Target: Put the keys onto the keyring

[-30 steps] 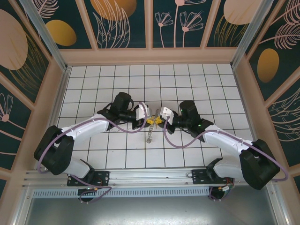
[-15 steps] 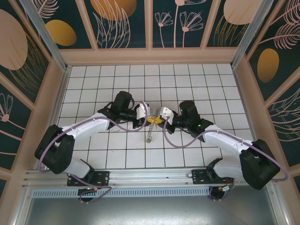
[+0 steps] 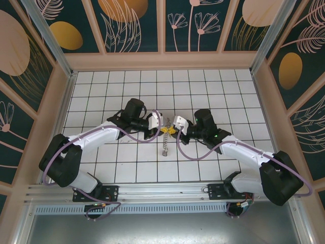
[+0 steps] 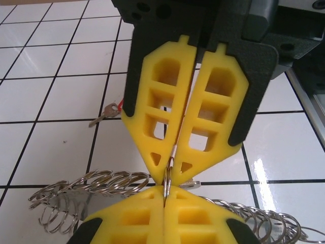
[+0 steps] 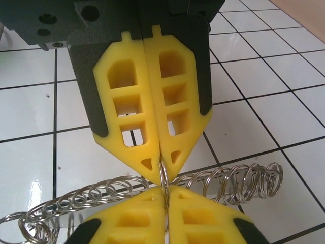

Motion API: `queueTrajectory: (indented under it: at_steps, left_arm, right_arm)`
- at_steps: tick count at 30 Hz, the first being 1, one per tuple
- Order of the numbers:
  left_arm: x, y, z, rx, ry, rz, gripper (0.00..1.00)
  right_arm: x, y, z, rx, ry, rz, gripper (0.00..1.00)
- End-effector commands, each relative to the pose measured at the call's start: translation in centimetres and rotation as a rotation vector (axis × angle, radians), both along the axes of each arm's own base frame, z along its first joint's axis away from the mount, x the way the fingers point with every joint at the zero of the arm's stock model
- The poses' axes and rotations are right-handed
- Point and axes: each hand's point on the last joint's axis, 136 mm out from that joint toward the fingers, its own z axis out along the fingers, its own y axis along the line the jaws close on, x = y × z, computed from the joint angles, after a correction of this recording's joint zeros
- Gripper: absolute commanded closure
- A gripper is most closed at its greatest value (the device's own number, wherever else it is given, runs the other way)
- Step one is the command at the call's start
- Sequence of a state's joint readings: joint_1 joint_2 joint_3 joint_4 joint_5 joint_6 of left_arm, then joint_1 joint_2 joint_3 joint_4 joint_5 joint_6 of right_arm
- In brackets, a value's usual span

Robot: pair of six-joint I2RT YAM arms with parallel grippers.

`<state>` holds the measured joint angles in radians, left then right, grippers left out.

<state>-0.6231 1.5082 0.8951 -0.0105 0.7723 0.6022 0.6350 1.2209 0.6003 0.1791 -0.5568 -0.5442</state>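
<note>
My left gripper (image 3: 163,129) and right gripper (image 3: 172,130) meet tip to tip over the middle of the table. Both are shut on the same small metal ring (image 4: 168,175) at the edge of the keyring (image 3: 163,147), which hangs below them as a band fringed with small rings (image 4: 96,182) (image 5: 231,183). In the left wrist view my left gripper (image 4: 165,192) is at the bottom and the right gripper (image 4: 171,163) at the top. The right wrist view has my right gripper (image 5: 165,192) below the left gripper (image 5: 162,170). The red-tagged key (image 4: 106,113) lies on the tiles. A flat metal piece (image 4: 192,183) pokes out beside the tips. The tan-tagged key is hidden.
White tiled tabletop (image 3: 228,91) with wooden side walls (image 3: 162,61) on three sides. A metal rail (image 3: 162,190) runs along the near edge by the arm bases. Open tiles lie behind and to both sides of the grippers.
The grippers stay pinched together at the same spot. The hanging keyring has swung slightly to the right.
</note>
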Motion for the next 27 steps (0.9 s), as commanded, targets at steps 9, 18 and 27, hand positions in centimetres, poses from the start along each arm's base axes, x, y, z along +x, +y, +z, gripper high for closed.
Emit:
queueTrajectory:
  at_steps: [9, 18, 27]
  left_arm:
    - [-1.3, -1.3, 3.9, -0.212, -0.015, -0.068, 1.0]
    - [-1.3, -1.5, 3.7, -0.251, -0.004, -0.068, 1.0]
    - [-1.0, -1.4, 2.9, -0.227, -0.007, -0.045, 1.0]
  right_arm:
    - [-0.5, -0.7, 0.0, 0.08, -0.063, -0.038, 0.8]
    - [-0.9, -1.8, 1.1, 0.16, -0.096, -0.102, 0.77]
    - [-0.6, -3.4, 2.6, 0.099, -0.163, -0.158, 0.71]
